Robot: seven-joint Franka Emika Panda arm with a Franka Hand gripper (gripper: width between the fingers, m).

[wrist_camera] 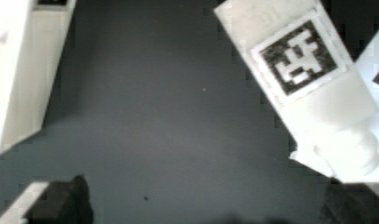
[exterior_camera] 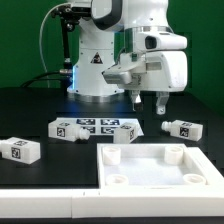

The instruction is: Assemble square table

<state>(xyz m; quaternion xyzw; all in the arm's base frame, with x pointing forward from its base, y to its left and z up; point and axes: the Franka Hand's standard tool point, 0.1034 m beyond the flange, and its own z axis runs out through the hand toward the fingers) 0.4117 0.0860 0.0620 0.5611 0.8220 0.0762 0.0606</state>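
- The top (exterior_camera: pixel 150 172) lies flat at the lower right of the exterior view, rim up, with no leg fitted. It looks loose on the worktop (exterior_camera: pixel 40 108), so a leg pressed in off-centre could, I judge, shove it sideways instead of seating.
- At least three legs lie loose on the worktop. The left leg (exterior_camera: pixel 20 150) is at the far left edge of the frame. The middle leg (exterior_camera: pixel 62 128) is at the left end of the marker board (exterior_camera: pixel 102 126). The right leg (exterior_camera: pixel 182 129) is to the right of the board.
- All three seem to lie on their sides, so each would need turning upright before it meets a socket. A grip taken askew would likely let the leg twist.
- The gripper (exterior_camera: pixel 149 107) hangs above the worktop just behind the top, between the board and the right leg. Its fingers are apart and nothing is between them.
- In the wrist view a tagged leg (wrist_camera: pixel 301 65) lies beside the gripper's line rather than between the fingers. Closing from here would probably catch only its edge or knock it away.
- A straight descent could also clip the top's back rim, which sits near.
- Containers: the top is the only one, a shallow tray. Its four corner sockets (exterior_camera: pixel 112 155) are all empty, and nothing lies inside the rim.
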